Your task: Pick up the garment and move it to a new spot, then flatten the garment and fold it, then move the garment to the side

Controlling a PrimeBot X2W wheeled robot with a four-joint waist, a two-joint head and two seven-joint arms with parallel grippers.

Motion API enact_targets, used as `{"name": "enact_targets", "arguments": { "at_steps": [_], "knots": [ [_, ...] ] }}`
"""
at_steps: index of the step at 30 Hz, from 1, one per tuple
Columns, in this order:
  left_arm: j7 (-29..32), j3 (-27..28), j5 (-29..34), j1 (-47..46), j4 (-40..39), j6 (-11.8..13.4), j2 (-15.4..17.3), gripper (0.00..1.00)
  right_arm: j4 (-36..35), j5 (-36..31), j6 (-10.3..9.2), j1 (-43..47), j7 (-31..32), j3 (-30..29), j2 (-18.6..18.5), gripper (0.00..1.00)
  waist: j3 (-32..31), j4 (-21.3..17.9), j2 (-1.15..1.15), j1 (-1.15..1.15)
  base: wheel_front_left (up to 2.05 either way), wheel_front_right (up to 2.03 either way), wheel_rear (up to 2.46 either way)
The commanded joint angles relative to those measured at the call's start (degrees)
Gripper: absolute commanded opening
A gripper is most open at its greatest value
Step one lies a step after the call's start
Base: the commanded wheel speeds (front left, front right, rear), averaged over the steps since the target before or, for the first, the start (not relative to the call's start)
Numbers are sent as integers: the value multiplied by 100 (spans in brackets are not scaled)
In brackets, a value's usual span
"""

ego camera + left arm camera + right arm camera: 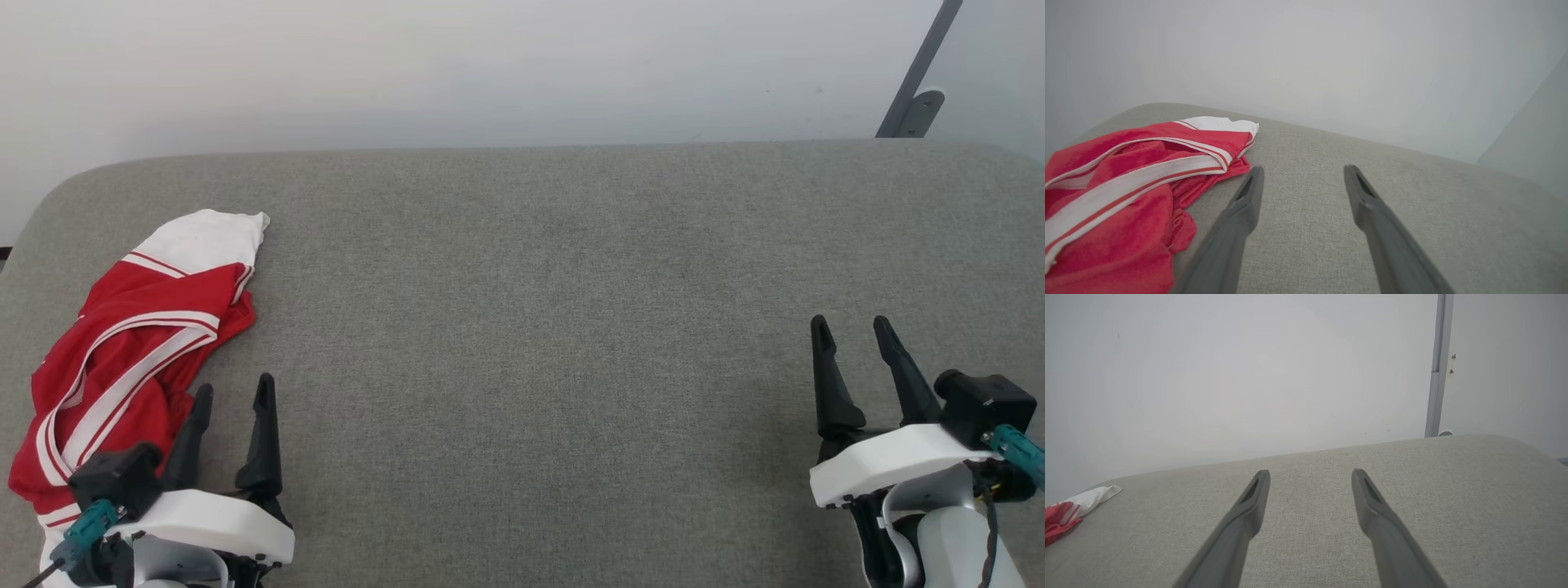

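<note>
The garment (139, 343) lies crumpled on the grey fabric desk (531, 327), just to the left of the left pincer (234, 387), which is spread open and empty. The right pincer (851, 324), likewise open and empty, sits well apart from it.

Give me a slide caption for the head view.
Crumpled shirt on grey cushion, beside open left gripper; right gripper open, far off.
</note>
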Motion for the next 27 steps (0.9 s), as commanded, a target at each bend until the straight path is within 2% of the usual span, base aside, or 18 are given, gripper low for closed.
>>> {"name": "enact_targets", "arguments": {
  "at_steps": [1, 19, 27],
  "knots": [
    [-65, -7, 149, -46, -29, -23, 53, 100, -55, -166, 8, -71, -61, 2, -3, 100, 7, 4, 0, 0, 0, 0, 0],
    [-287, 65, 723, -34, 161, -124, -8, 100, 55, -774, 6, 19, -287, -63, 85, 100, -17, 38, 0, 0, 0, 0, 0],
    [-374, 27, 800, -57, 281, -132, -1, 100, 9, -786, 6, 109, -376, -149, 127, 100, -25, 68, 0, 0, 0, 0, 0]
  ]
}}
